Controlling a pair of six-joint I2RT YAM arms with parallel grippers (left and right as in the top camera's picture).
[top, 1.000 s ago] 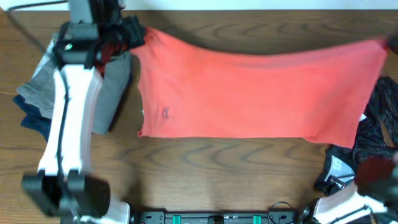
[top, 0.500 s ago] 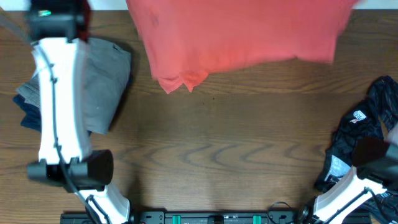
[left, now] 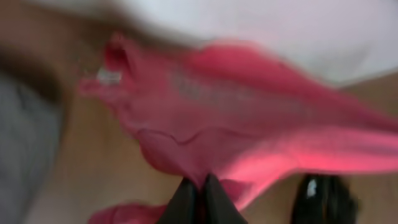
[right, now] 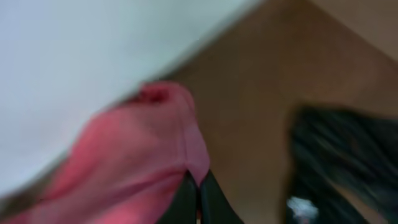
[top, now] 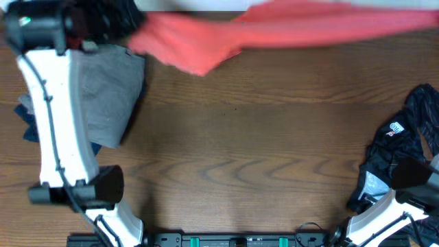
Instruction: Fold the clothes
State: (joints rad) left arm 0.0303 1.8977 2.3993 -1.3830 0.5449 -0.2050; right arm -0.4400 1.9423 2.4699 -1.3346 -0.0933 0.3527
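Gripping the T-shirt (top: 288, 31) tight in left gripper (left: 199, 186) and right gripper (right: 198, 186) — stretched across 12 o'clock. Grey garments (top: 110, 89) at 9 o'clock, black patterned garment (top: 405, 147) at 4.

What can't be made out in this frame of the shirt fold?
- Overhead: T-shirt is motion-blurred and cut by the top edge; its lettering doesn't show.
- Left wrist: blur hides which part of the T-shirt the left hand pinches.
- Right wrist: same blur around the right hand; black garment only a smear.
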